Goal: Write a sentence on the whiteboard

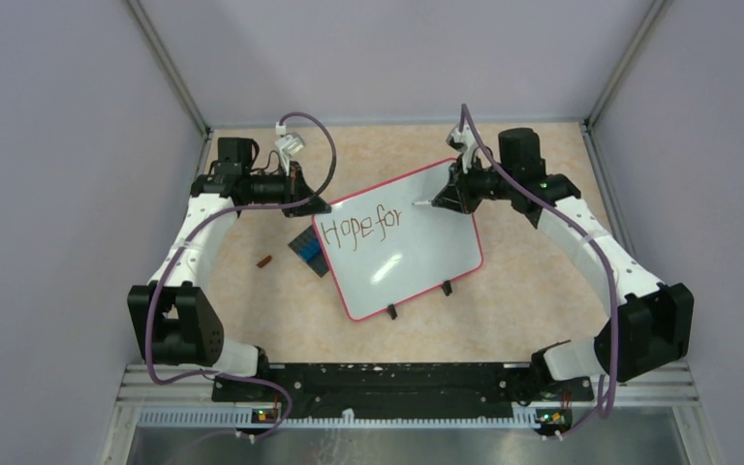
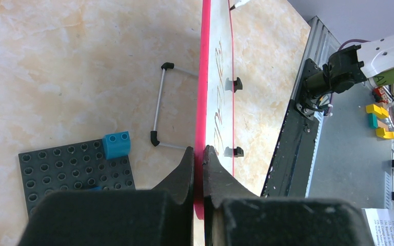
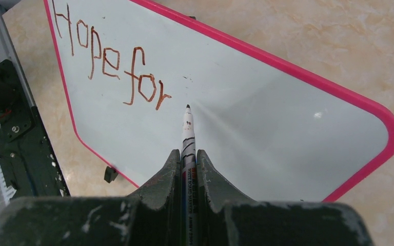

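Right end effector (image 3: 188, 154) clamps marker (image 3: 188, 128), tip near sentence (image 3: 113, 66) on whiteboard (image 3: 267, 113)

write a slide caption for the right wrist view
Right claw gripping a marker, its tip aimed at the pink-framed whiteboard just past the handwritten words "Hope for".

**Pink frame, red-brown letters, marbled table**

The board (image 3: 246, 118) is glossy white with a pink-red frame (image 3: 287, 64) and black feet (image 2: 234, 83). The writing (image 3: 110, 64) is red-brown. The marker (image 3: 187, 138) is white with black bands and a black tip; its label has blue and red print. The table (image 2: 56, 61) is beige, marbled with paler veins. The plate (image 2: 66, 169) is dark grey with rows of studs; the brick (image 2: 116, 144) is blue. The left gripper (image 2: 198, 149) is black; the right gripper (image 3: 188, 152) is black with pale scuffs.
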`<action>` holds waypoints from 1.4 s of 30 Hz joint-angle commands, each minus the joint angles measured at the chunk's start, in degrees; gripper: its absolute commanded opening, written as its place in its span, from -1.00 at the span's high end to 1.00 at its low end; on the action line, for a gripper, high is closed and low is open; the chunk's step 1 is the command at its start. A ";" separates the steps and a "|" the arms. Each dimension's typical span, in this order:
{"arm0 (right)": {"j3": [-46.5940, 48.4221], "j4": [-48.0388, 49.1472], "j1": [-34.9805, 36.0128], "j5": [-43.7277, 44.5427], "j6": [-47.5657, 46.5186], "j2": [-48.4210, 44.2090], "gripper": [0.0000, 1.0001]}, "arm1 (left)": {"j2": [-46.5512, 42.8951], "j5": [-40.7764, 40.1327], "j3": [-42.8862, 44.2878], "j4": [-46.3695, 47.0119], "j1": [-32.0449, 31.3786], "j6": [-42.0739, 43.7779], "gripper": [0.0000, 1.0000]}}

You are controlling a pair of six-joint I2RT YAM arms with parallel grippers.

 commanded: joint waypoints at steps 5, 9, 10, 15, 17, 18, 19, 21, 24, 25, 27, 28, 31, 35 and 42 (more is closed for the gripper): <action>1.27 1.57 2.59 0.33 -1.10 1.51 1.00 | -0.15 -3.76 -1.48 -0.05 -0.57 2.09 1.00; 1.36 2.47 2.83 1.10 -0.93 2.21 1.00 | -0.32 -3.71 -1.48 -0.13 -0.57 2.13 1.00; 1.42 2.64 2.82 1.55 -0.89 2.49 1.00 | -0.44 -3.69 -1.51 -0.17 -0.59 2.11 1.00; 1.53 2.57 1.84 2.21 -1.19 3.15 1.00 | -0.52 -4.06 -1.53 -0.18 -0.57 2.18 1.00; 1.55 2.30 0.88 2.14 -1.42 3.02 1.00 | -0.50 -4.01 -1.54 -0.26 -0.57 2.20 1.00; 1.53 2.31 0.39 2.16 -1.57 2.85 1.00 | -0.45 -4.06 -1.57 -0.24 -0.57 2.16 1.00; 1.45 2.16 -0.03 2.16 -1.78 2.72 1.00 | -0.41 -4.05 -1.55 -0.26 -0.57 2.21 1.00; 1.50 1.55 -0.84 2.16 -2.33 2.61 1.00 | -0.32 -4.19 -1.53 -0.27 -0.57 2.21 1.00; 1.39 1.27 -1.84 2.24 -3.04 2.62 1.00 | -0.25 -4.05 -1.40 -0.25 -0.57 2.13 1.00; 1.38 1.23 -2.11 2.28 -3.19 2.66 1.00 | -0.23 -4.13 -1.30 -0.26 -0.57 2.07 1.00; 1.44 1.09 -2.48 2.25 -3.46 2.77 1.00 | -0.23 -4.12 -1.28 -0.25 -0.58 2.05 1.00; 1.48 1.02 -2.50 2.25 -3.52 2.77 1.00 | -0.24 -4.10 -1.29 -0.27 -0.57 2.05 1.00; 1.78 0.75 -2.58 2.23 -3.58 2.63 1.00 | -0.15 -4.14 -1.31 -0.23 -0.57 1.97 1.00; 2.43 -0.17 -2.58 0.99 -3.73 2.17 1.00 | -0.32 -4.06 -1.31 -0.30 -0.57 1.95 1.00; 3.11 0.14 -2.59 -3.95 -3.08 -1.27 1.00 | -0.47 -3.53 -1.30 -0.26 -0.57 1.93 1.00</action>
